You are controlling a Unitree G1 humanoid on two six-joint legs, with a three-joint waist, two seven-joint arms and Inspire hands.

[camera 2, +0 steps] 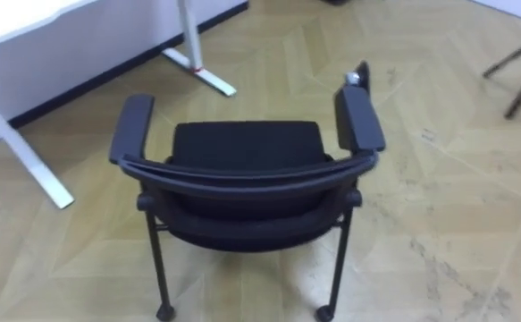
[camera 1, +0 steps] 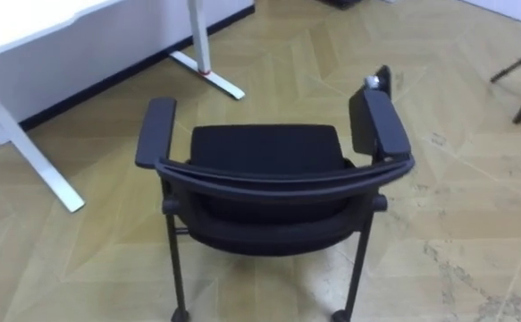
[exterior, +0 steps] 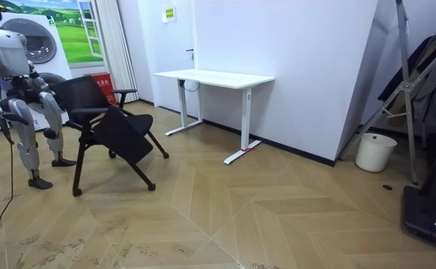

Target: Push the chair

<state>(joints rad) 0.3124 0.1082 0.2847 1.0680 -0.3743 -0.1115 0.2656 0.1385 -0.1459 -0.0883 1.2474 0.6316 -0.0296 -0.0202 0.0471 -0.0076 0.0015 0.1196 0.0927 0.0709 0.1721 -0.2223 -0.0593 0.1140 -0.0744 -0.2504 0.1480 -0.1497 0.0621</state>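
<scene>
Chair (camera 1: 269, 174), black with armrests, stands on the wooden floor (camera 1: 466, 224) just before the robot, back toward it and seat facing the white surface (camera 1: 19, 22), while of the hands (exterior: 5, 122), the one at the left edge of the room view is spread open, but whether the one behind the chair is spread or curled cannot be told.

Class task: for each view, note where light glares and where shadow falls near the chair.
Left eye view: the desk top glares flat white, and the black chair reads as one dark mass; room view: light is even, with only faint shadow on the floor under the chair.
</scene>
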